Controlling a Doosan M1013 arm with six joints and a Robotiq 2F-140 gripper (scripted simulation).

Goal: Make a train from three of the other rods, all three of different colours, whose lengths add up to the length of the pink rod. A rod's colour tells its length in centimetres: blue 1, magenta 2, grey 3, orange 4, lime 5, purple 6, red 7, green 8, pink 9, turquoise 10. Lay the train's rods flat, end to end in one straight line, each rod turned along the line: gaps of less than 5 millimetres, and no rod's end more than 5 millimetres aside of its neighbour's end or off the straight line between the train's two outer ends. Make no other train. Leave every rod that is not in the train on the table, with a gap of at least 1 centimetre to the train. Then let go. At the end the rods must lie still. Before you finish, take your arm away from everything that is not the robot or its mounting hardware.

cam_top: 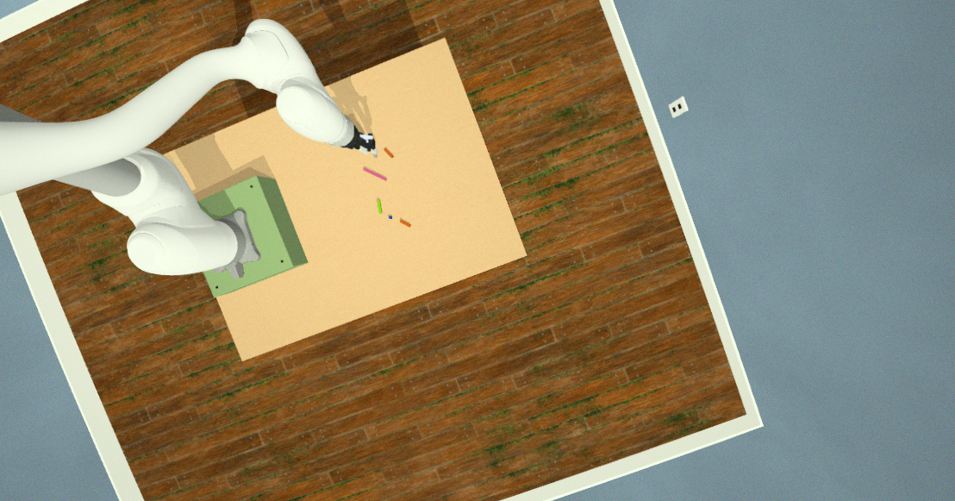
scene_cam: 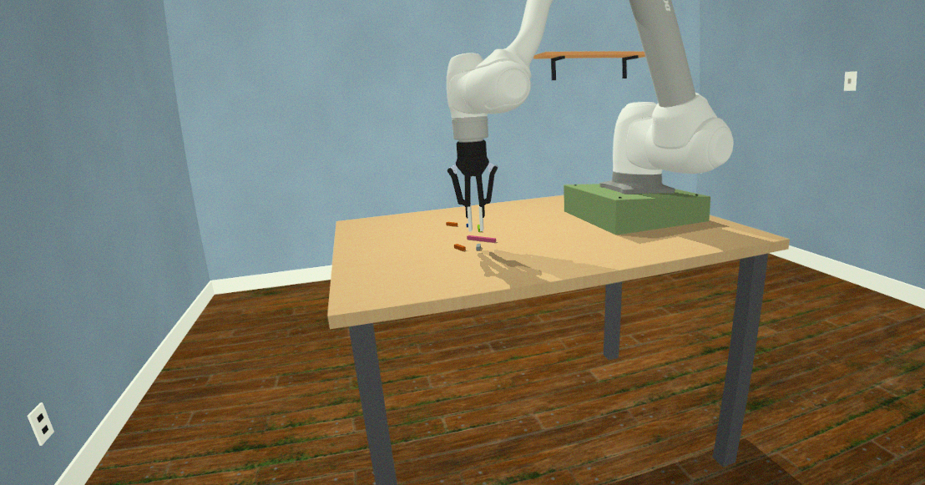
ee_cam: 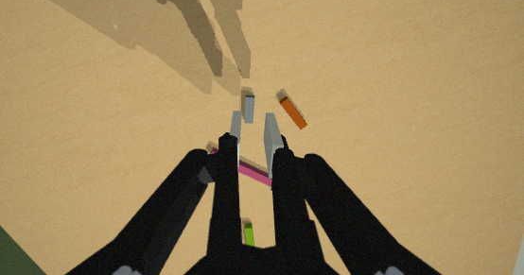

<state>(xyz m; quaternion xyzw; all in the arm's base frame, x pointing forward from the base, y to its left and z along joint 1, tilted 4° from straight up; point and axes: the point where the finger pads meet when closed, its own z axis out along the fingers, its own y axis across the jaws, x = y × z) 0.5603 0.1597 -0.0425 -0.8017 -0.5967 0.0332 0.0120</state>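
The claw (ee_cam: 253, 138) hangs above the bench (scene_cam: 401, 280), fingers narrowed, nothing gripped. Directly beneath lies the grey rod; the pink rod sits just behind, an orange rod (ee_cam: 293, 113) ahead to the right, a lime rod (ee_cam: 249, 234) behind. Broad bench surface surrounds the claw, edges well away.
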